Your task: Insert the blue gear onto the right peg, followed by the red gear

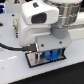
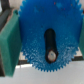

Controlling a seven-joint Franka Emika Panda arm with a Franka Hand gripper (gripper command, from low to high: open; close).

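The white table (image 1: 10, 60) fills most of the exterior view, and the white arm (image 1: 37, 25) reaches down over it from the top of that view, hiding much of what lies behind. Beneath the arm sits a light grey flat base plate (image 1: 37, 61), lying on the table toward the lower middle of the exterior view. A black cable (image 1: 12, 47) runs from the exterior view's left edge toward the wrist.

The blue gear (image 2: 47, 40) is directly under the arm, over the base plate; in the exterior view only a patch of blue shows between the gripper (image 1: 50, 54) parts. In the wrist view the gear fills the middle of the picture, its toothed rim clear mainly along the bottom and a dark elongated opening at its hub. The fingers (image 2: 7, 45) stand on either side of the gear, pressed against its rim, so they are closed on it. The near finger pad looks green.
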